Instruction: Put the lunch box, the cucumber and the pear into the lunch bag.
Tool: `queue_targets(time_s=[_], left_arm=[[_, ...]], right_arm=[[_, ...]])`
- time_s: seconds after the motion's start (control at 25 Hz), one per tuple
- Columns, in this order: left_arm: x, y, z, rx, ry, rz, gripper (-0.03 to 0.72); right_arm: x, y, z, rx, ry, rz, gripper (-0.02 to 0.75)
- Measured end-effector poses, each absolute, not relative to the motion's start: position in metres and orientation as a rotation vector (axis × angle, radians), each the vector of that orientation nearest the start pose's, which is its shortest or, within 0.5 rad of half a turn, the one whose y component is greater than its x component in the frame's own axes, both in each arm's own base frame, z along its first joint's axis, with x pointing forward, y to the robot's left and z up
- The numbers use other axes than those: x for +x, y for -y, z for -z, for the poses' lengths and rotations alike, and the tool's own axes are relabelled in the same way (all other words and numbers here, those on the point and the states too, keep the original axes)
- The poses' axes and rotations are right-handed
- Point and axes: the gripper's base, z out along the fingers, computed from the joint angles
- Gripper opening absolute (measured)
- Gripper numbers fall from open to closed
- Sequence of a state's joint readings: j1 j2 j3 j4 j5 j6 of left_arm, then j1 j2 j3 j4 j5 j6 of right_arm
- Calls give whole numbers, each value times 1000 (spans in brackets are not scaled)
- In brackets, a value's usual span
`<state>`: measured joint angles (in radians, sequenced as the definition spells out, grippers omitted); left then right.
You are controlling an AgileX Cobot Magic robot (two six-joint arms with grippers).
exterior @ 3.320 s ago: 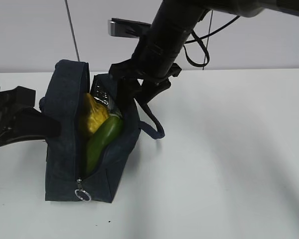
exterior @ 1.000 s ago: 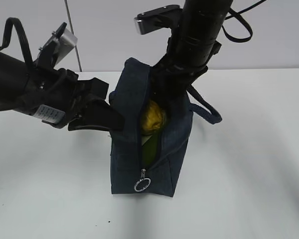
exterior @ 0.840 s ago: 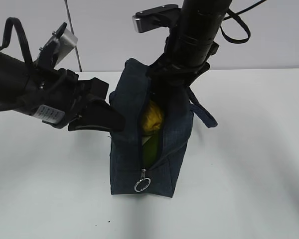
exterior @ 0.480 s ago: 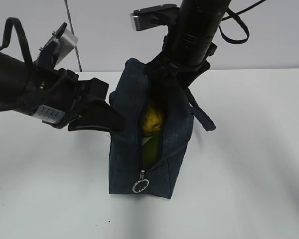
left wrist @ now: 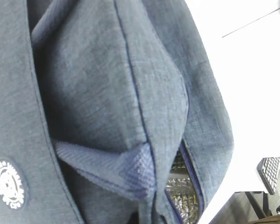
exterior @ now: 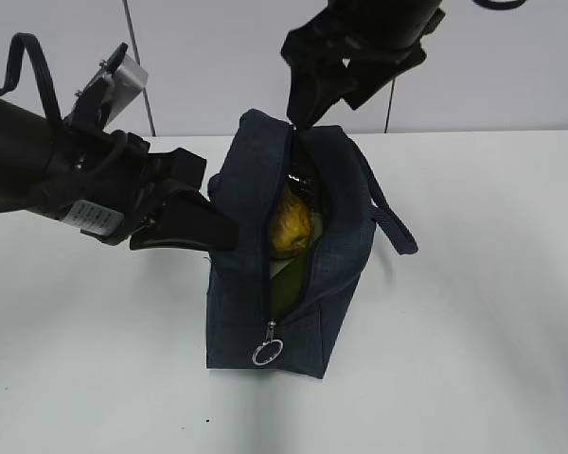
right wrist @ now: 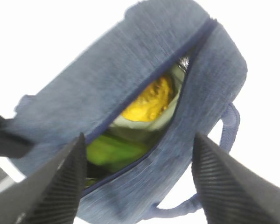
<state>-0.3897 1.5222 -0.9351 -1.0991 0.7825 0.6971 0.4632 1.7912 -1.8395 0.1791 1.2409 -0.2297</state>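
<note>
Dark navy fabric lunch bag (exterior: 237, 255) on white table (exterior: 473, 312), lumpy yellow pear (exterior: 289, 225) inside, smooth green cucumber (exterior: 286, 281) in front of pear, both in bag

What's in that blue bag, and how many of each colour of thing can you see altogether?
Navy: 1, the bag
Yellow: 1, the pear inside it
Green: 1, the cucumber inside it
Pale green: 1, the lunch box, only an edge showing beside the pear
Total: 4

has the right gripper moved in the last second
Yes. The right gripper has lifted up out of the lunch bag opening and now hangs above its far end, jaws open and holding nothing.
</note>
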Motion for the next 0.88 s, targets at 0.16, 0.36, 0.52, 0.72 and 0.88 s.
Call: queue_targets(time_s=[0.16,0.36,0.52,0.72,0.88], left_arm=[[254,166,-250,473,-2493,1110,-15],[255,166,-249,465,-2488,1100,-15],[255,166,-249,464,-2487,1099,-15],[255,166,-249,463,-2487,1098,-15],[255,166,-249,463,-2487,1098,-15]], right_arm=[[314,-181,-400,-865,-2448,-429,544],[279,-169,-438,-847,-2343,-513,544],[252,-156,-444,-874,-2320,-513,544],[213,-140,-423,-907,-2373,-543,544],[181,-126,-400,-850,-2345,-594,544]])
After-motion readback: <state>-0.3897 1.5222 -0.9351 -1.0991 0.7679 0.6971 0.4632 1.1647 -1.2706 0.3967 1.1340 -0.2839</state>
